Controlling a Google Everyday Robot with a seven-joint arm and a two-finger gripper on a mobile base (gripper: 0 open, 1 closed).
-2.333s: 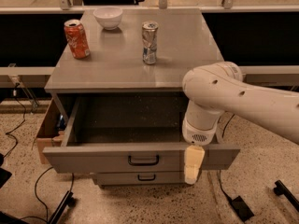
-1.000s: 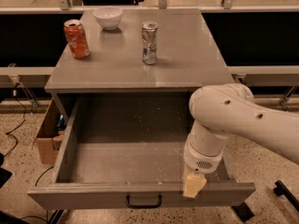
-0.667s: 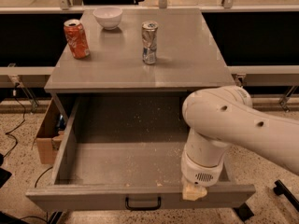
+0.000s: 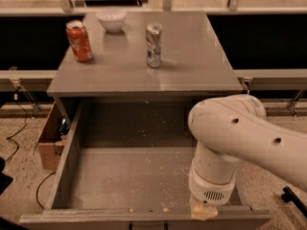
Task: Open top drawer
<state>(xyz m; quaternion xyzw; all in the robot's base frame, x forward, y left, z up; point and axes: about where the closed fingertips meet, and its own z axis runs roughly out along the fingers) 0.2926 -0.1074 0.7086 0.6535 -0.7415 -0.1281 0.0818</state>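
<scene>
The top drawer (image 4: 129,176) stands pulled far out toward the camera. Its deep grey inside is bare except for scattered crumbs. Its black loop handle (image 4: 147,226) just shows at the bottom edge of the view. My gripper (image 4: 204,211) hangs below the big white arm (image 4: 230,133) at the right part of the drawer's front rim, its cream tip at the rim. The arm covers the drawer's right inner corner. The lower drawers are out of view.
On the grey cabinet top (image 4: 192,56) stand a red can (image 4: 79,41), a silver can (image 4: 153,45) and a white bowl (image 4: 111,19). A cardboard box (image 4: 48,138) sits left of the drawer, with cables (image 4: 14,143) on the floor.
The drawer has slid much further out toward the camera since the earliest frame. My gripper moved with its front edge, from below the front to the top rim.
</scene>
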